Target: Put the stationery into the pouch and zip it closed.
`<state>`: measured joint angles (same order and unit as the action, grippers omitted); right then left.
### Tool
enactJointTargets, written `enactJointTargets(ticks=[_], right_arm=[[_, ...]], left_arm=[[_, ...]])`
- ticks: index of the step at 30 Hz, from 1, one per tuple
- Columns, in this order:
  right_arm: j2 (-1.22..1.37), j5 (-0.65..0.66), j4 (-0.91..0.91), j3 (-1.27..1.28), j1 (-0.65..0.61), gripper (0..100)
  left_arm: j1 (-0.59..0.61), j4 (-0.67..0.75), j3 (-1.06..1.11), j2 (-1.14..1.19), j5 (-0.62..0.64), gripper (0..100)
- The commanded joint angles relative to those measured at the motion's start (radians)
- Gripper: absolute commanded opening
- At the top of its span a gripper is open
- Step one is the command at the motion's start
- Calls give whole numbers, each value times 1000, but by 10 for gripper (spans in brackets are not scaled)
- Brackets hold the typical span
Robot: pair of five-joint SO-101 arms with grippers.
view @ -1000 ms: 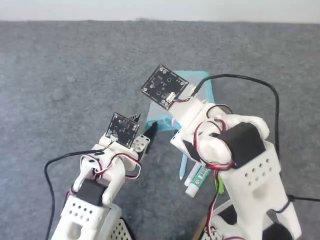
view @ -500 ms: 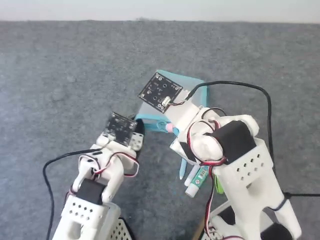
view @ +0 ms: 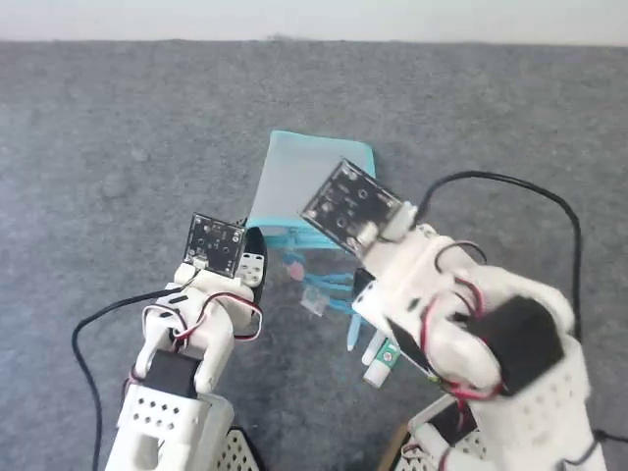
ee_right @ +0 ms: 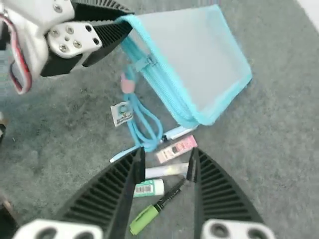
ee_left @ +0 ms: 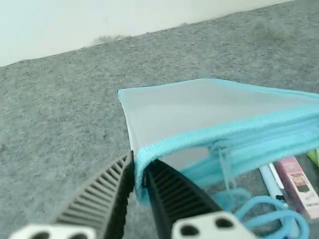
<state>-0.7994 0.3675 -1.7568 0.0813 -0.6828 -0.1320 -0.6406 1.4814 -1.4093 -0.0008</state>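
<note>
right end effector (ee_right: 165, 158) backed off pouch (ee_right: 192, 64); tag (ee_right: 119, 113) print illegible

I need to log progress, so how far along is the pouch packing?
Nothing packed so far: the stationery lies on the table beside the pouch. In hand: the left gripper pinches a pouch corner, and the right gripper hangs open over the stationery. Left: loading everything and zipping.

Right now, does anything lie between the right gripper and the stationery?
Nothing visible does. The right gripper hangs open directly over the stationery on the carpet. The blue cord of the pouch lies along the pile's edge and might snag.
</note>
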Motion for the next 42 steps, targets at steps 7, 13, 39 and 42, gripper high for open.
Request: enactJointTargets(ticks=[7, 13, 39, 42], right_arm=[[38, -91, 621, 575, -143, 152], [38, -265, 1036, 896, -143, 152], [51, -269, 1369, 1063, -110, 91], [44, -265, 1363, 1063, -88, 3]], left_arm=[[12, 31, -30, -15, 21, 10], [12, 31, -30, -14, 21, 10], [9, 31, -25, -14, 21, 10], [11, 31, -25, -14, 21, 10]])
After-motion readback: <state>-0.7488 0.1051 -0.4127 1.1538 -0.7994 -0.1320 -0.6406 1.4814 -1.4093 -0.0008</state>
